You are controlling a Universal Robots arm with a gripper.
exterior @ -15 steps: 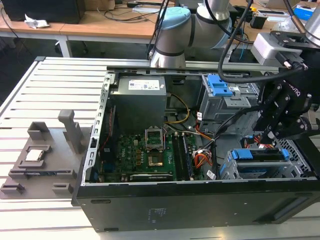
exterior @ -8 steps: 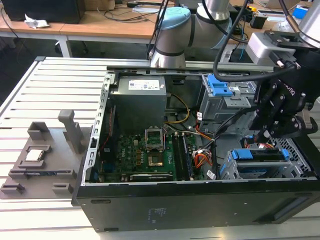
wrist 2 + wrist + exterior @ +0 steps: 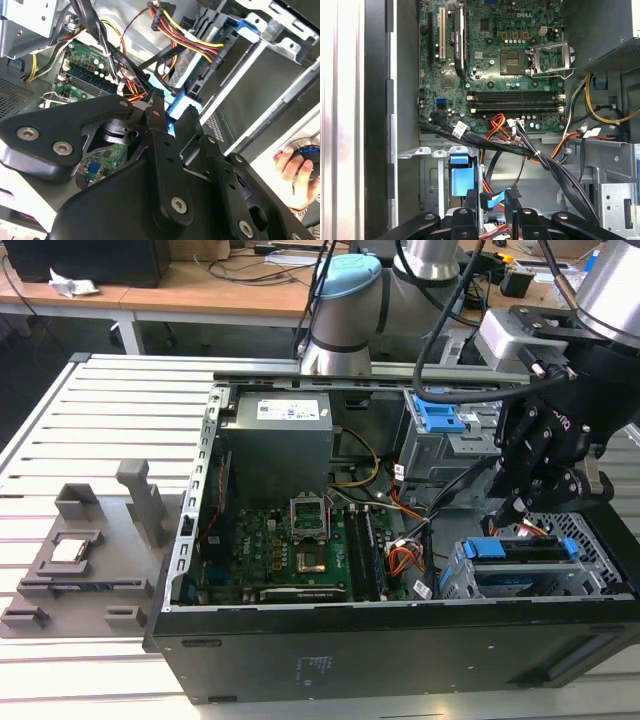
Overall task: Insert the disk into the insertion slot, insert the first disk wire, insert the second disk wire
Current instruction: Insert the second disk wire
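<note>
The claw (image 3: 517, 510) hangs low over the insertion slot (image 3: 452, 585), at the near corner of the computer case (image 3: 330, 660) on the exterior view's right, where the disk (image 3: 530, 565) already sits; half open, it seems about to pinch the blue disk wire (image 3: 487, 201), probably to seat its plug; a black cable bundle (image 3: 555, 170) crosses just beside, crowding the approach; a person's hand (image 3: 295, 172) is near.

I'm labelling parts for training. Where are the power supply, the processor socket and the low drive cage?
power supply (image 3: 275, 460), exterior view, its large grey face.
processor socket (image 3: 512, 61), first wrist view, centre of the open socket.
low drive cage (image 3: 455, 582), exterior view, its grey metal wall.
</note>
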